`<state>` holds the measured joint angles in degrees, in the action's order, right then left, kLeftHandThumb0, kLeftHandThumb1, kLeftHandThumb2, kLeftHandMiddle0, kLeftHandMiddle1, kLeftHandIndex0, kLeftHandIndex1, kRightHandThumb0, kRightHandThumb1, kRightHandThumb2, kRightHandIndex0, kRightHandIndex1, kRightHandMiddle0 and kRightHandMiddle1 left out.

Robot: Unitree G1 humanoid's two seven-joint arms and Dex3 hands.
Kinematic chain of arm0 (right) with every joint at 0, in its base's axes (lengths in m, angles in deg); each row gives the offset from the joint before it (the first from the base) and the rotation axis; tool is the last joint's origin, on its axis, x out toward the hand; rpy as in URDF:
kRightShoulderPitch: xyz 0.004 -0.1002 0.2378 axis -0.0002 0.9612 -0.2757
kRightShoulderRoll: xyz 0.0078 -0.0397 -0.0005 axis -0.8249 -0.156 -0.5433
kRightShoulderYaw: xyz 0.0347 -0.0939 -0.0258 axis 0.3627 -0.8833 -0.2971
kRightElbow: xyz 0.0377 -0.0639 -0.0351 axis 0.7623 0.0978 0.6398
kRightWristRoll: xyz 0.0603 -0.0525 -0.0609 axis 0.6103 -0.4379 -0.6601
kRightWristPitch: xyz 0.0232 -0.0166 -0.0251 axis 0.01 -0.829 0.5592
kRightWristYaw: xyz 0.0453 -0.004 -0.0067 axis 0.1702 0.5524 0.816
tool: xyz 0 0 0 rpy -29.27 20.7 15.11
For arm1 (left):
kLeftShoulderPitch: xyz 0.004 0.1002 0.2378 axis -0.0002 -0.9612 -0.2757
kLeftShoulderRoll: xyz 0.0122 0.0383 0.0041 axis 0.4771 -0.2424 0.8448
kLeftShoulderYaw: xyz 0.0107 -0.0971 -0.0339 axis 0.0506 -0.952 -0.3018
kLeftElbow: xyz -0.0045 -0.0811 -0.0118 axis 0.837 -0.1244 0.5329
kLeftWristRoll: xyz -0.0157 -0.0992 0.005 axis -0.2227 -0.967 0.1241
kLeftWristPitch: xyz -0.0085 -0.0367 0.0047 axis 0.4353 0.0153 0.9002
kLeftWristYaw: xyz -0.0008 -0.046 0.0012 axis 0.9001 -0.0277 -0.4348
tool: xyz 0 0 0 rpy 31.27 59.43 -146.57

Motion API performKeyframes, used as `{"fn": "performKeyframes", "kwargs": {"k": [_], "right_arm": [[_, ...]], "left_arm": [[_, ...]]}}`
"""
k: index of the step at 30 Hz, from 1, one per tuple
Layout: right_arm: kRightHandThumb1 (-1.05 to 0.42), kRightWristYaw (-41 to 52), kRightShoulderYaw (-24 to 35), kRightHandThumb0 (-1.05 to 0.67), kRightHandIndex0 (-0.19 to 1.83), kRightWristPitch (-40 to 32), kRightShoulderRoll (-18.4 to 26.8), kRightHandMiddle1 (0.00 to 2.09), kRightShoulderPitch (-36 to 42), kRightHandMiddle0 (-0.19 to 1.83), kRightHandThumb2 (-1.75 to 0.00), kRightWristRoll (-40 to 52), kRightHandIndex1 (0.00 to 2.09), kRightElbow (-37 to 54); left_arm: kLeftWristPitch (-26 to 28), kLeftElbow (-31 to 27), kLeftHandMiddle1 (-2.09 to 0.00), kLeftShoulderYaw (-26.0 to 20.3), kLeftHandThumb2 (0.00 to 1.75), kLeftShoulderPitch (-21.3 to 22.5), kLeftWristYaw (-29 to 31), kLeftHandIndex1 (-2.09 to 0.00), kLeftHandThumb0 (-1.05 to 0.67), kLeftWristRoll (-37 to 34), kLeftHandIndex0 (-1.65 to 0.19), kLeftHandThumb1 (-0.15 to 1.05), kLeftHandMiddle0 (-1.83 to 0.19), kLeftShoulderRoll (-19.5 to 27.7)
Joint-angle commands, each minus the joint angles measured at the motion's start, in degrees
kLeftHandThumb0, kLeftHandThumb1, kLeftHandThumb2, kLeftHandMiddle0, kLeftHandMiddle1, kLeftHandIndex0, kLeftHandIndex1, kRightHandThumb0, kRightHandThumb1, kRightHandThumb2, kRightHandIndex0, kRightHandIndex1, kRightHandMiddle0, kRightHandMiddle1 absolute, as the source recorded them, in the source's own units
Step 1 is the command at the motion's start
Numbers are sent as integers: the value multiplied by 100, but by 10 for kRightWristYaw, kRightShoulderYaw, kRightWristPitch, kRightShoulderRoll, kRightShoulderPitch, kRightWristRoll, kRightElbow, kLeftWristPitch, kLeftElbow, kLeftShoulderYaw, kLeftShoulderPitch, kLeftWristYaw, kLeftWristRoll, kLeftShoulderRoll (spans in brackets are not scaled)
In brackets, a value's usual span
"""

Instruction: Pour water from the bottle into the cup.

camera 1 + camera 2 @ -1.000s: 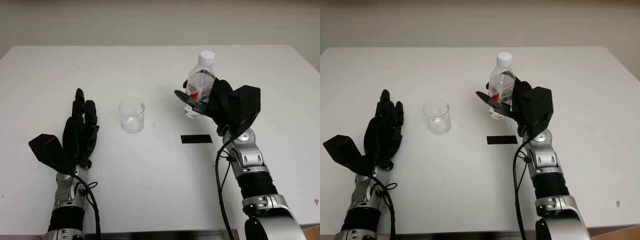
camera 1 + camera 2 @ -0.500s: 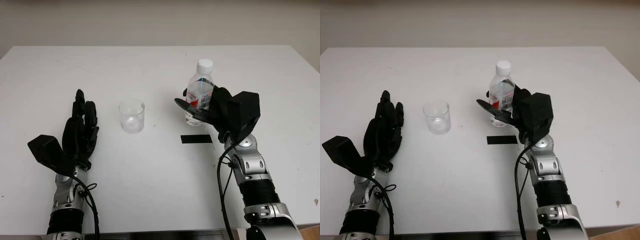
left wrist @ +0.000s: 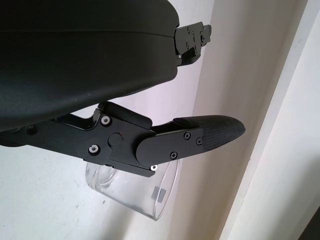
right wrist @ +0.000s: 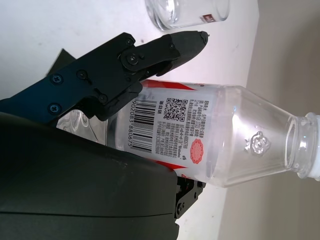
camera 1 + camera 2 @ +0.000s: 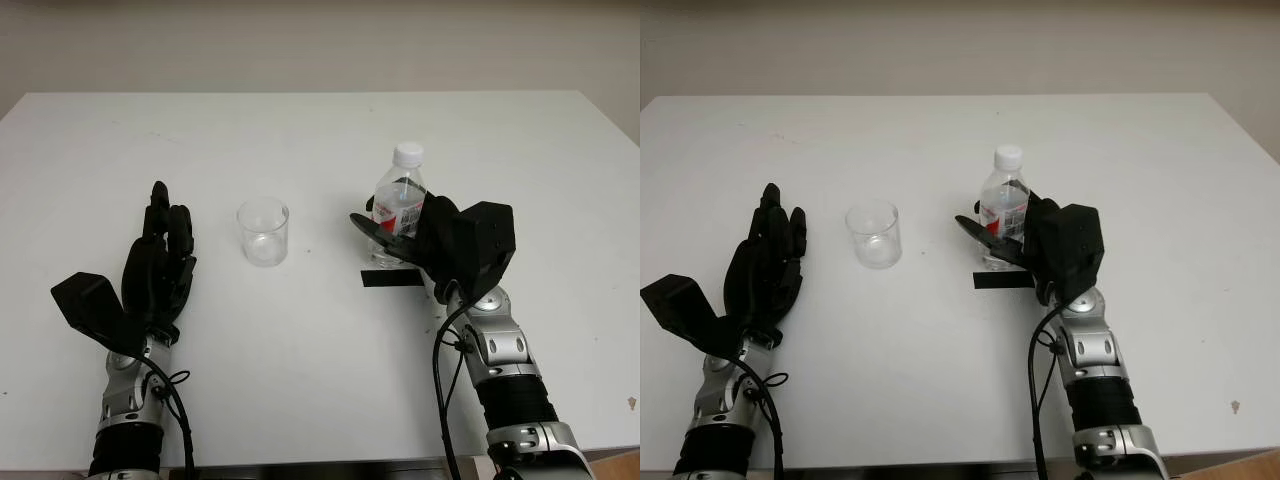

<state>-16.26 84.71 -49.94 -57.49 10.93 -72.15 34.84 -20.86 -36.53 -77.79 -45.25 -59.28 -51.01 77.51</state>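
Observation:
A clear plastic water bottle (image 5: 399,198) with a white cap and a red-and-white label stands upright right of the table's centre. My right hand (image 5: 388,232) is shut on the bottle, its fingers wrapped around the labelled middle (image 4: 170,122). I cannot tell whether the bottle's base touches the table. An empty clear cup (image 5: 263,232) stands to the bottle's left, apart from it, and appears past my right hand's fingertips (image 4: 187,12). My left hand (image 5: 160,258) is open, left of the cup, which sits just beyond its thumb (image 3: 134,194).
A short strip of black tape (image 5: 382,278) lies on the white table (image 5: 320,370), right under the bottle and my right hand. The table's far edge meets a pale wall.
My right hand has drawn the bottle nearer to me and lower, down to the black tape. The cup and my left hand have stayed in place.

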Motion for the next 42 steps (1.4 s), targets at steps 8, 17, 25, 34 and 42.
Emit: {"fn": "performKeyframes", "kwargs": {"k": [8,17,25,34,42], "right_arm": [[-105,13,5,-42,137,54,-2,209,24,81,-36,8,209,-1],[-105,5,2,-44,123,76,-7,209,37,70,-28,4,209,-12],[-100,64,-40,-75,-16,137,38,42,40,-15,-5,-42,25,-32],[-97,84,-42,-87,-19,168,52,0,45,-19,-5,-50,0,-48],[-95,82,-29,-87,-19,180,50,0,55,-19,-5,-34,0,-55]], "left_arm": [[11,2,-6,-3,55,-30,0,-5,-69,0,17,105,15,6],[17,0,-6,-2,54,-30,2,-5,-69,1,17,105,14,10],[18,1,-6,-2,54,-30,3,-6,-69,1,16,105,14,12],[18,2,-5,-4,55,-29,9,-5,-69,-1,17,105,14,17],[23,6,-6,-6,53,-24,9,-6,-68,-2,16,105,14,20]]}}
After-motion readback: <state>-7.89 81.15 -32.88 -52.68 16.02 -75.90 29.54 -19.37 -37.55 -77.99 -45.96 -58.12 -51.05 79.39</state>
